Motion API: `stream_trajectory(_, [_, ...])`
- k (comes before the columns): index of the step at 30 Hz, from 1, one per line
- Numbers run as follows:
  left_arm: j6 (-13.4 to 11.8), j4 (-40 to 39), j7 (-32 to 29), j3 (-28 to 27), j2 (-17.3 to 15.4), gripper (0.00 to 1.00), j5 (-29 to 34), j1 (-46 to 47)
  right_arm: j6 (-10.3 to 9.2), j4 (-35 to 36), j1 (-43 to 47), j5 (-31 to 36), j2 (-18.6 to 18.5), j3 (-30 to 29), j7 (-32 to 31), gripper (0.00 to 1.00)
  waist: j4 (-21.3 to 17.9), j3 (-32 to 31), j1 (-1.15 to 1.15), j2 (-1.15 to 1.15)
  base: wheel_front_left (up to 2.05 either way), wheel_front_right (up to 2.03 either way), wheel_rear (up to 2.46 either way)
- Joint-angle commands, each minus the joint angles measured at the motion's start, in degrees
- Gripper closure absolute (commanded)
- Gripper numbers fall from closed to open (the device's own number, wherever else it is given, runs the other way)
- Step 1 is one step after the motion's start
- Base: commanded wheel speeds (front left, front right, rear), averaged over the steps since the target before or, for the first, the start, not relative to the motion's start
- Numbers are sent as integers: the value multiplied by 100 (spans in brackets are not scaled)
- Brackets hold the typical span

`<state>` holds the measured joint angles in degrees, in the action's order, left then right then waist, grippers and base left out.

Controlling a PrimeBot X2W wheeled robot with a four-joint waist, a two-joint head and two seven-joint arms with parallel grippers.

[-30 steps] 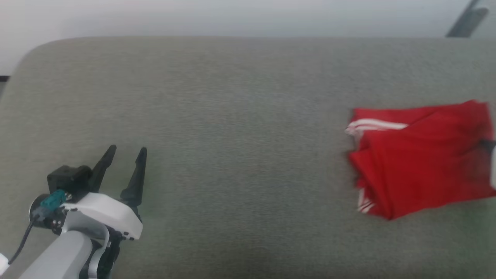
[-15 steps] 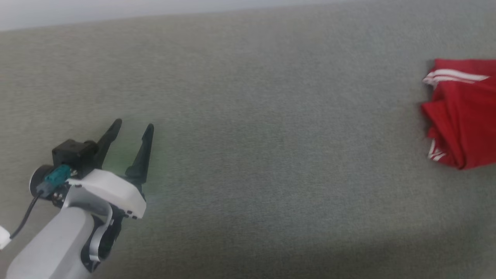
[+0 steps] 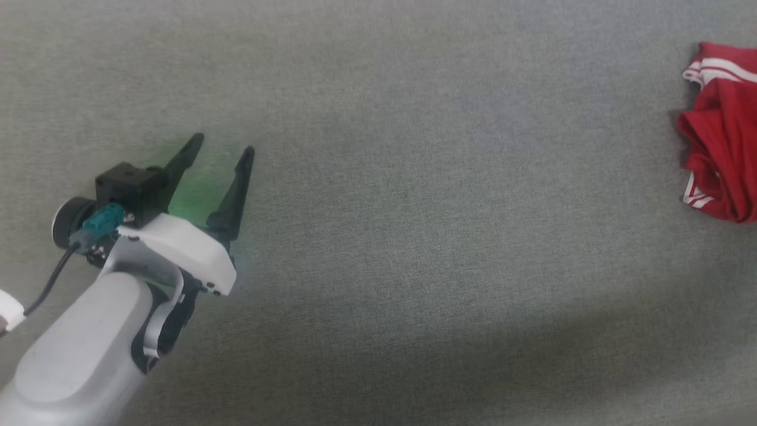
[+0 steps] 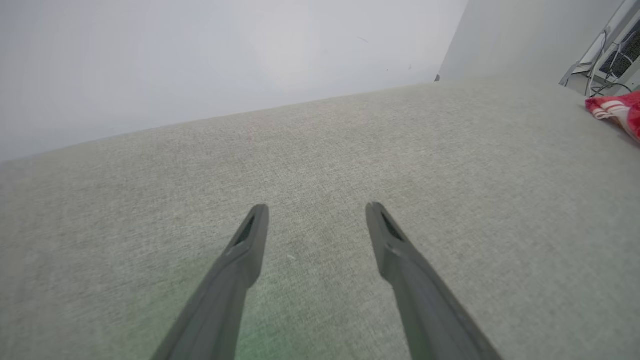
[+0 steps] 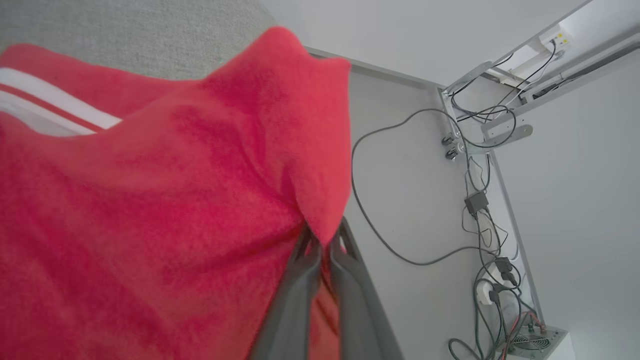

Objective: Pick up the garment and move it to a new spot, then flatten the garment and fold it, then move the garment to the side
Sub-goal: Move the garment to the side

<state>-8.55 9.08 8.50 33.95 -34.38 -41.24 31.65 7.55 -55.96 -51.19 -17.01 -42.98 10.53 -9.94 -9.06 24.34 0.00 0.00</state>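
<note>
On grey surface point(image 3: 414, 236): garment point(image 3: 721, 148) more bunched than before (camera shifted); right gripper point(image 5: 324, 240) pinching it, left gripper point(image 3: 223, 144) wide, empty.

A wide grey-green fabric-covered surface point(image 3: 414, 236) bears a bunched red garment point(image 3: 721, 160) with white stripes, far to the robot's right.

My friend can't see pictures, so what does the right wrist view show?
The right gripper is shut on an edge of the red shirt, which bunches across the left of the picture. Behind it are a grey surface at the top left and cables on a pale floor at the right.
</note>
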Motion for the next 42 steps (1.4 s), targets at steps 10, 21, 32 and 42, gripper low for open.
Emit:
stream_trajectory(10, [116,74,-120,96,68,0,128,399,-12,-1173,-563,564,598,-290,652,84,14,276,0,0,0,0,0])
stream_trajectory(21, [81,207,31,21,28,0,0,217,-12,-1674,-852,956,800,-664,750,0,155,0,0,0,0,0,0])
stream_trajectory(32, [75,302,561,-260,104,0,-122,-275,-12,-1621,-576,945,1063,-590,1457,0,420,-702,0,0,0,0,0])
stream_trajectory(42, [96,398,669,-764,147,0,35,-1225,-12,-1122,85,722,1634,-298,2436,0,705,-1644,0,0,0,0,0])
